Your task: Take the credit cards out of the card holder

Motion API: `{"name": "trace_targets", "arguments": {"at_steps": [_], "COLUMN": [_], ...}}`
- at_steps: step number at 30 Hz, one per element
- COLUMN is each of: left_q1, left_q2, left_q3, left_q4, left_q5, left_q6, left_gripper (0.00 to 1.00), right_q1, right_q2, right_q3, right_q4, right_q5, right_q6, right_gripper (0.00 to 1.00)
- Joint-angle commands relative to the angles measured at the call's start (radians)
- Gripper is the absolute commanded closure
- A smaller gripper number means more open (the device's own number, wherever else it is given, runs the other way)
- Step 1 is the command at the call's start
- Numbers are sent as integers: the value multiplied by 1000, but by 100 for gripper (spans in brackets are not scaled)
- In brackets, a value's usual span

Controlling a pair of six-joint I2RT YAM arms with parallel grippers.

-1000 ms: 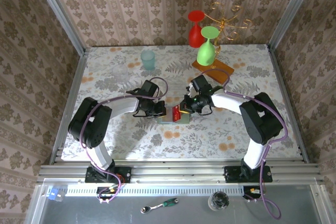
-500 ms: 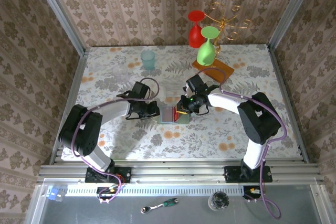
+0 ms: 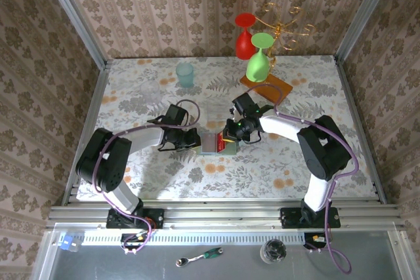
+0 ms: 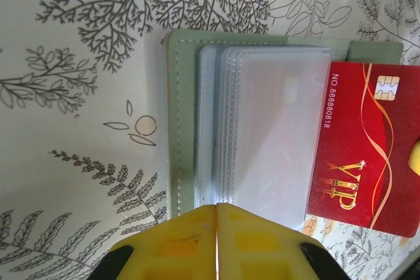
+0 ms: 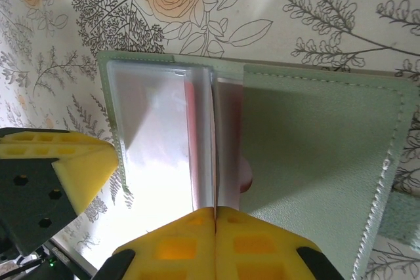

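The grey-green card holder (image 3: 207, 144) lies open mid-table, its clear sleeves (image 4: 262, 129) fanned over the green cover (image 5: 315, 142). A red credit card (image 4: 361, 149) marked VIP sticks most of the way out of the sleeves on the right. My left gripper (image 4: 216, 208) is shut, its yellow tips resting at the sleeves' near edge. From the right, my right gripper (image 5: 215, 209) is shut, and the thin edge of the red credit card (image 5: 226, 142) runs into the seam of its fingers. In the top view the left gripper (image 3: 195, 140) and right gripper (image 3: 230, 136) flank the holder.
A teal cup (image 3: 185, 74) stands at the back left of centre. An orange-brown wooden slab (image 3: 265, 87) lies behind the right arm. Beside the slab, a green glass (image 3: 258, 62) and a red glass (image 3: 244, 37) hang by a gold rack (image 3: 282, 24).
My left gripper has drawn slightly to the left, staying at the card holder's left edge. The right gripper has barely moved, staying at the red card.
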Motion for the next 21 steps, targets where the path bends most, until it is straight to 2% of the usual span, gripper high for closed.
{"name": "trace_targets", "arguments": {"at_steps": [1,7,12,17,19,21], "left_q1": [4,3,3,3,3,3], "left_q2": [15,-1,-21,-57,-69,-72], "left_q3": [-22,-31,-34,-44,-48,-50], "left_q4": [14,22,23,19,18,20], "left_q5": [21,19,7,-8,-16,-17], "left_q6": [0,-9,-17,-22,-24,-25], "left_gripper": [90,90,90,90,90,90], "right_q1": [6,5,1,1,9,18], "right_q2": [-29,-50,-32,1,23,52], "right_q3": [44,103,198,308,353,423], "right_q4": [-74,-157,-283,-411,-471,-548], "right_q5": [44,78,78,120,104,158], "right_q6": [-27,-115,-307,-592,-766,-921], "right_gripper": [93,99,100,100,100,100]}}
